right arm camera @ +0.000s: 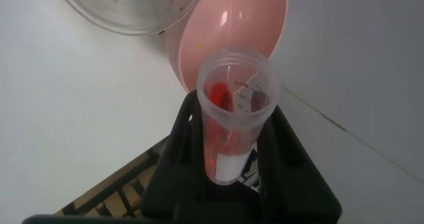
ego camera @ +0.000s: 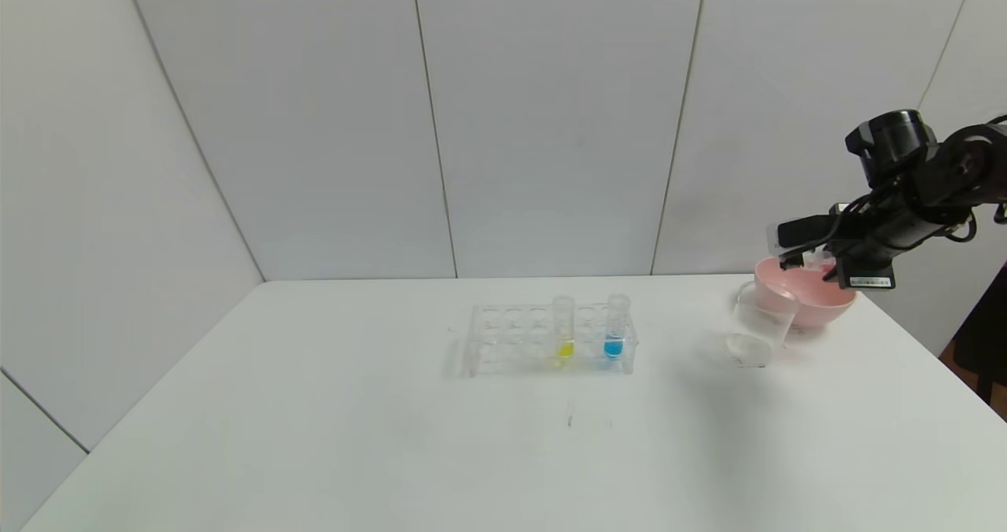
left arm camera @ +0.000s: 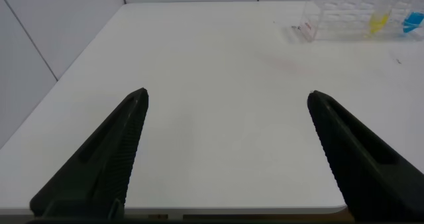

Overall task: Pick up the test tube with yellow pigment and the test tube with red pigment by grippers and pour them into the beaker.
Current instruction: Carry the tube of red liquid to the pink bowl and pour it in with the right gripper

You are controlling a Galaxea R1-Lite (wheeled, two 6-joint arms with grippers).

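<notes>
My right gripper (ego camera: pixel 804 260) is raised at the far right, above the pink bowl's near rim and just beyond the beaker (ego camera: pixel 760 324). In the right wrist view it (right arm camera: pixel 233 128) is shut on the test tube with red pigment (right arm camera: pixel 228 95), tilted with its open mouth facing the bowl; red liquid lies along the tube's wall. The beaker's rim (right arm camera: pixel 126 15) shows beside the bowl there. The test tube with yellow pigment (ego camera: pixel 563 329) stands upright in the clear rack (ego camera: pixel 503 341). My left gripper (left arm camera: pixel 227 93) is open and empty, raised over the table's near left part.
A pink bowl (ego camera: pixel 822 300) stands right behind the beaker near the table's right edge; it also shows in the right wrist view (right arm camera: pixel 228 32). A tube with blue liquid (ego camera: pixel 615 329) stands in the rack to the right of the yellow one. White wall panels rise behind the table.
</notes>
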